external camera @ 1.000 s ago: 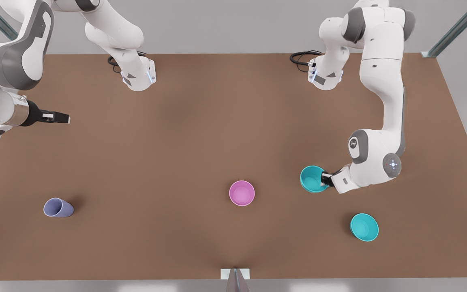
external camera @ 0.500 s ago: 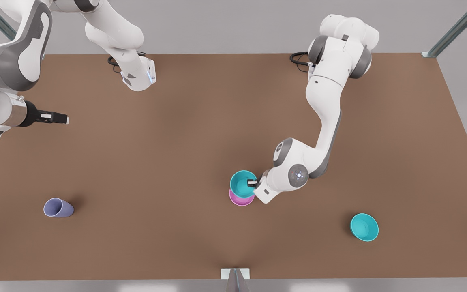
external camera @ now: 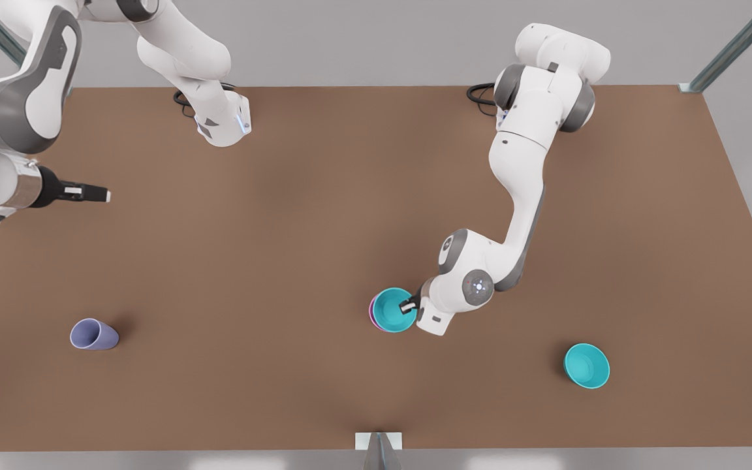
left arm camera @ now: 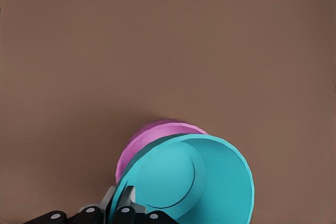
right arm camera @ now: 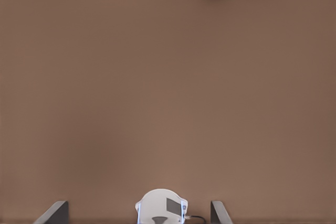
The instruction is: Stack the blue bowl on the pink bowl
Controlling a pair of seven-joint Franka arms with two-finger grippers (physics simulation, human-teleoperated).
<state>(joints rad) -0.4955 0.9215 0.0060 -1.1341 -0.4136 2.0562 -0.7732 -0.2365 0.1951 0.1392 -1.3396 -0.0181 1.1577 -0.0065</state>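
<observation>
The blue bowl (external camera: 391, 311) sits tilted in the pink bowl (external camera: 372, 313) near the table's middle front, covering most of it. In the left wrist view the pink bowl (left arm camera: 153, 137) shows as a crescent behind the blue bowl (left arm camera: 210, 182). My left gripper (external camera: 407, 305), on the arm at the front view's right, is shut on the blue bowl's rim, one finger inside and one outside (left arm camera: 123, 203). My right gripper (external camera: 92, 194) waits open above the table's left side in the front view, its fingertips (right arm camera: 56, 211) spread wide.
A second teal bowl (external camera: 586, 366) stands at the front right of the front view. A lavender-blue cup (external camera: 93, 335) stands upright at the front left. Both arm bases (external camera: 222, 124) stand at the table's far edge.
My left gripper carried the blue bowl toward the front view's left, from beside the pink bowl to over it, then lowered it into the pink bowl. The right arm barely moved.
</observation>
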